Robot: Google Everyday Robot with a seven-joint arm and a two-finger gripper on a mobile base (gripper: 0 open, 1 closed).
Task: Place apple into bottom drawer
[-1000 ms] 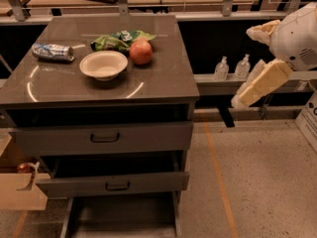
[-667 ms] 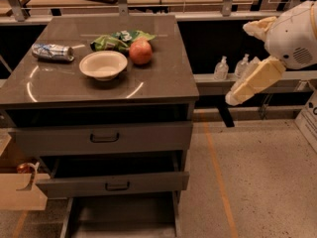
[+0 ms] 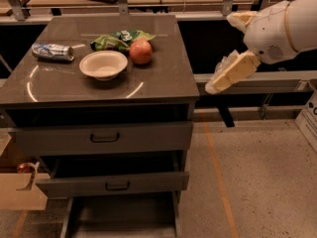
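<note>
Farthest left of the gripper, a crushed can lies on the cabinet top. Nearer it sit a white bowl and a green snack bag. The apple rests against the bag, well left of the gripper. The bottom drawer stands pulled out, down to its left. The gripper hangs beyond the cabinet's right edge, holding nothing. It is open.

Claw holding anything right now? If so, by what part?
Nothing held. The claw hangs right of the cabinet, apart from the apple on its top.
</note>
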